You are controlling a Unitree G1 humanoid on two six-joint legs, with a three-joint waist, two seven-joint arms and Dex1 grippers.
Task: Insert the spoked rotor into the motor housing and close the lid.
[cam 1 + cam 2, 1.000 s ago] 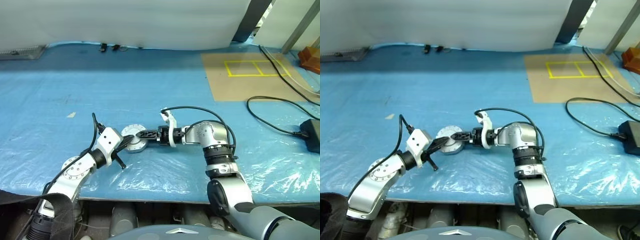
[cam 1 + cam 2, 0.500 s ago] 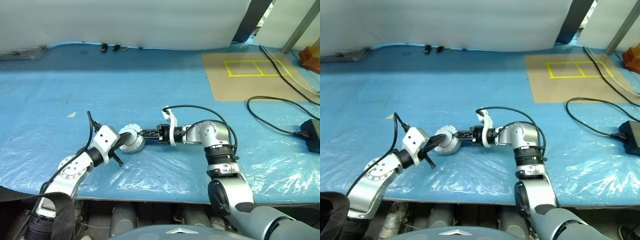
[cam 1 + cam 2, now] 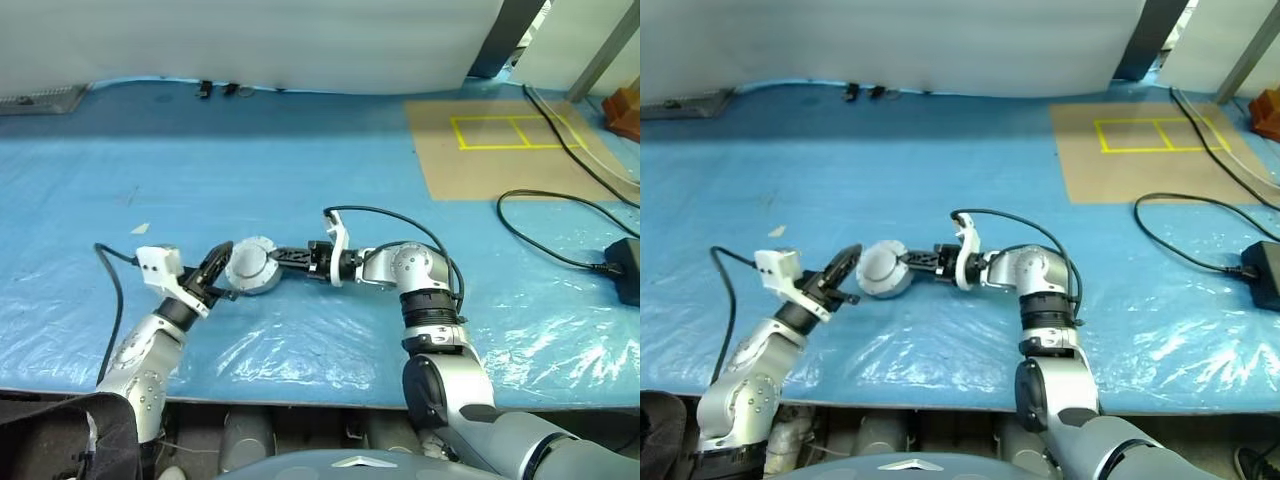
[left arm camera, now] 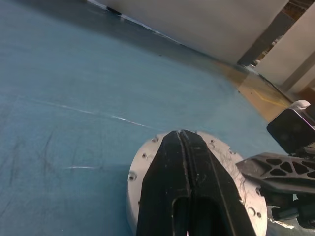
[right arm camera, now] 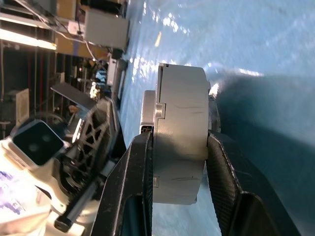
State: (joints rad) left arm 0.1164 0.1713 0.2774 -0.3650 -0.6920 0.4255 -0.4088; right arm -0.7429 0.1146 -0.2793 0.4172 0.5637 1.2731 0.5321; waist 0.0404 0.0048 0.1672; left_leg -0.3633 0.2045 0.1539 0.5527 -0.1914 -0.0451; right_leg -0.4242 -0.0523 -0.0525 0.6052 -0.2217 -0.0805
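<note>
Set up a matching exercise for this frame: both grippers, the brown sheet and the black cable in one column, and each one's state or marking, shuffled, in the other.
Things:
1. left gripper
2. right gripper
3. brown sheet
4. black cable

States:
A. marked with yellow squares
B. clamped on the sides of the motor housing
C. looping over the blue cover
D. shut, fingers pressed together

Pairs: 1-D, 2-B, 3-A, 4-C
</note>
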